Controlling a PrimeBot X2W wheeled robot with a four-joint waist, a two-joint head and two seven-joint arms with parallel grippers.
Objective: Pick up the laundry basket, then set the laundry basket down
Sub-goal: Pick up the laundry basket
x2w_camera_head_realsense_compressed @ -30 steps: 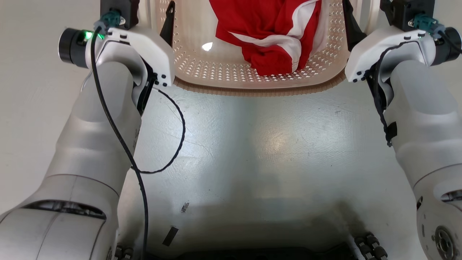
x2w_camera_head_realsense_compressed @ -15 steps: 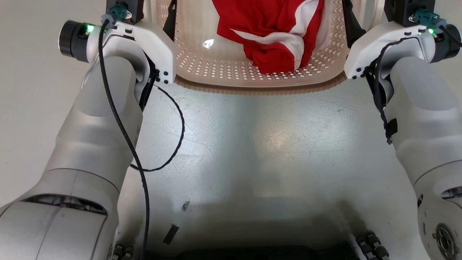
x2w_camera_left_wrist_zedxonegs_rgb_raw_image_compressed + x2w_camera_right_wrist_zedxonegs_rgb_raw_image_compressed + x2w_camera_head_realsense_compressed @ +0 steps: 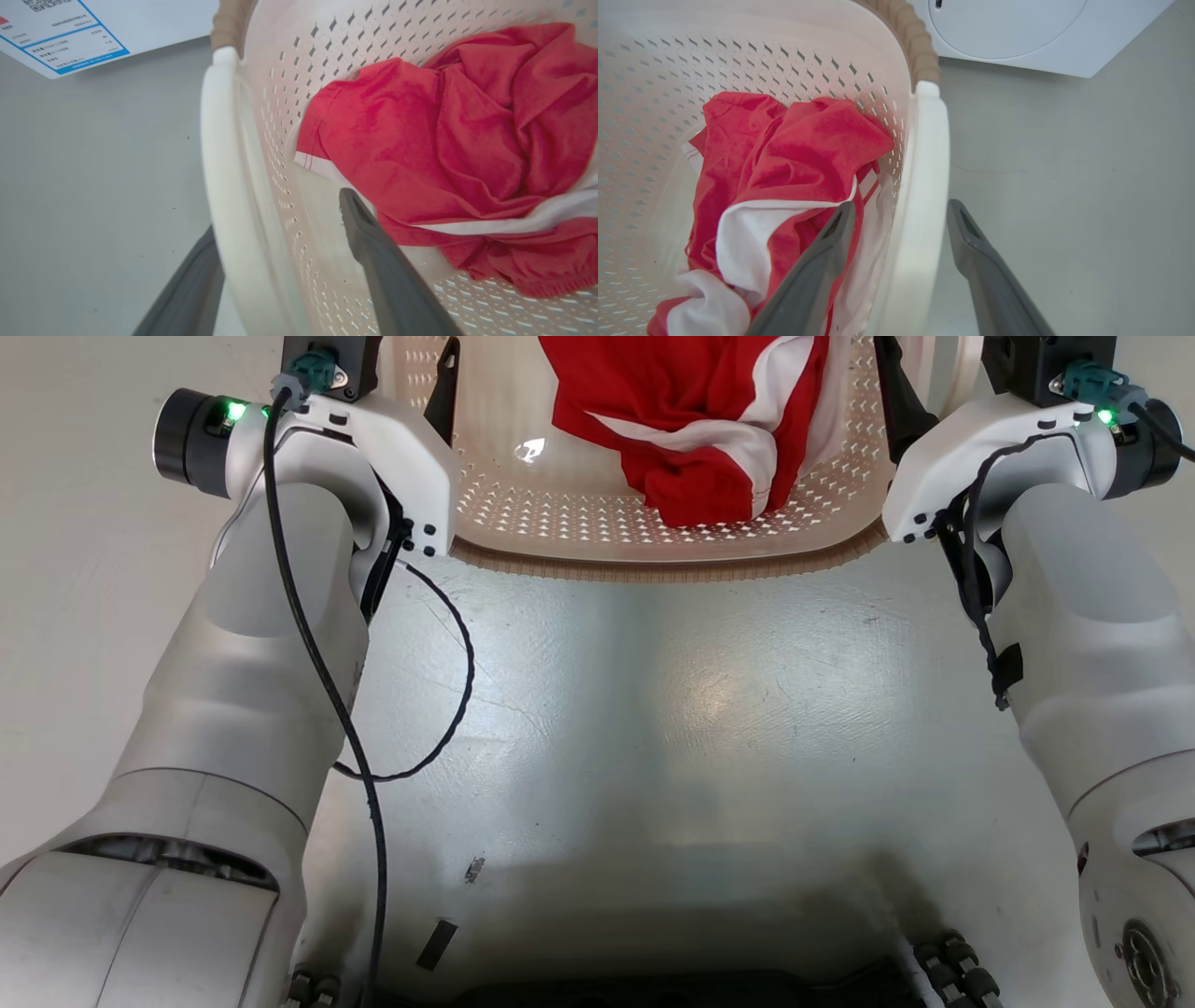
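While straddled on both sides, laundry basket (image 3: 653, 569) goes unclamped

With its fingers spread, the left gripper (image 3: 280, 212) straddles the basket's white left handle (image 3: 219, 163). One finger is outside the wall and the other inside, just short of a red-and-white garment (image 3: 444, 140). The right gripper (image 3: 901, 206) is likewise unclenched around the right handle (image 3: 929, 163), its inner finger against the cloth and its outer finger over grey floor (image 3: 1064, 210). The basket sits between the two wrists, ahead of the forearms; whether it rests on the floor cannot be told. Beyond the right fingertips stands a white washing machine (image 3: 1017, 28).
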